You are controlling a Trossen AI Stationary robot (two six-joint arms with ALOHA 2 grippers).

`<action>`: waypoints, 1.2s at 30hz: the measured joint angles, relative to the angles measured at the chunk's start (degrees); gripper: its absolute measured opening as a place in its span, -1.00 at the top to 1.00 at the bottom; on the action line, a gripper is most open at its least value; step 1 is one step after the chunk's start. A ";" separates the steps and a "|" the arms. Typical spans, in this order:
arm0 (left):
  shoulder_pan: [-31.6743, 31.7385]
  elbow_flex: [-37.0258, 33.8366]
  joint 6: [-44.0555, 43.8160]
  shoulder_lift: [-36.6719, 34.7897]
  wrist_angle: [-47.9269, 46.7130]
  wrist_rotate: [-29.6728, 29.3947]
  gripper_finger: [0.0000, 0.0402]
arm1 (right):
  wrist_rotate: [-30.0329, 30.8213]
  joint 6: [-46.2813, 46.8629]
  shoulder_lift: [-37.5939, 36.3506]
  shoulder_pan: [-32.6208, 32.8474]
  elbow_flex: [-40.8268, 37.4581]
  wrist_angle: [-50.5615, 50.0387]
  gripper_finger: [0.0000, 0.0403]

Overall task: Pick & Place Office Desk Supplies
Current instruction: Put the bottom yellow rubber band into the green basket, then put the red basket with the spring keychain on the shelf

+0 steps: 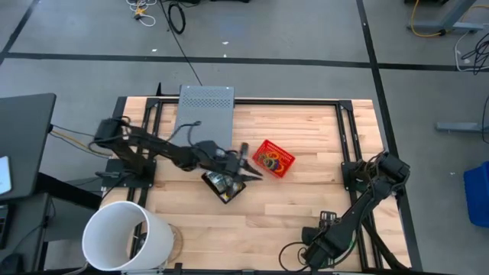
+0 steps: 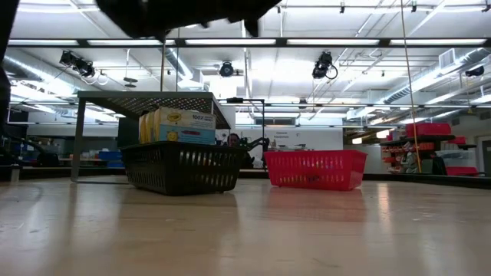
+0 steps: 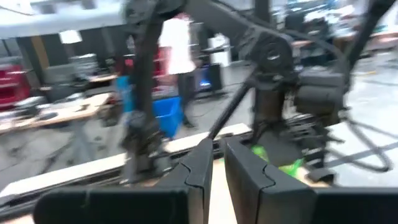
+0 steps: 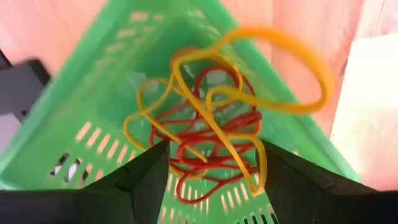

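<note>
From above, the left gripper [image 1: 243, 169] hovers by the black basket [image 1: 224, 186]. The red basket [image 1: 273, 159] beside it holds rubber bands [image 1: 269, 160]. No loose supplies show on the counter [image 1: 306, 198], so the sorting looks nearly finished.

At counter height, crayon boxes [image 2: 180, 126] stand in the black basket.

The left wrist view shows that gripper clenched, empty.

The right gripper [image 4: 214, 180] is spread wide over a green basket [image 4: 93, 112] of red and yellow bands [image 4: 211, 137].

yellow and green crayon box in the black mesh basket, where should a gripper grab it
Probably by its upper part, coming down from above: the yellow-and-green cardboard crayon box stands upright in the black mesh basket, and only its top clears the rim, whose walls block the sides.
</note>
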 joint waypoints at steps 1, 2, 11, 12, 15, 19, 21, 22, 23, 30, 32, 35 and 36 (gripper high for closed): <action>0.21 -1.87 0.45 -1.79 0.13 -1.41 0.75 | 0.42 0.48 0.00 0.13 0.00 0.03 -0.22; 0.43 -3.95 0.47 -3.61 0.16 -2.63 0.75 | 0.39 0.62 0.00 0.15 0.00 -0.10 -0.22; 0.59 -11.23 1.67 -8.36 3.17 -7.35 0.75 | -5.02 3.76 -2.27 -0.17 0.02 -8.50 -0.21; 0.62 -11.21 1.78 -7.93 3.18 -7.46 0.75 | -4.89 4.19 -2.96 -0.31 0.02 -9.31 -0.21; 0.65 -11.21 2.19 -7.35 1.82 -7.62 0.75 | -1.95 5.69 -5.42 -0.68 0.02 -10.06 -0.21; 0.62 -11.21 2.45 -7.08 0.36 -7.02 0.75 | 4.09 7.26 -8.67 -0.96 0.02 -10.04 -0.21; 0.62 -11.21 2.95 -7.08 -0.77 -7.00 0.75 | 8.07 7.79 -10.09 -0.96 0.02 -10.42 -0.21; 0.62 -11.21 3.27 -7.08 -1.41 -7.05 0.75 | 10.12 7.84 -10.60 -0.96 0.02 -10.48 -0.21; 0.62 -11.21 3.54 -7.08 -1.78 -7.06 0.75 | 12.17 7.74 -11.07 -0.96 0.02 -10.65 -0.21; 0.56 -11.21 3.99 -7.08 -1.88 -5.37 0.75 | 30.31 1.12 -12.55 -3.28 0.02 -10.34 -0.21; 0.58 -11.21 4.00 -7.08 -2.40 -5.43 0.75 | 34.30 -3.62 -12.57 -4.76 0.02 -10.36 -0.21; 1.38 -11.19 4.06 -7.08 -4.38 -5.54 0.75 | 40.14 -10.72 -12.48 -8.23 0.02 -9.94 -0.21; 1.88 -11.19 3.47 -7.08 -4.88 -5.47 0.75 | 42.03 -12.85 -12.48 -9.58 0.02 -9.66 -0.21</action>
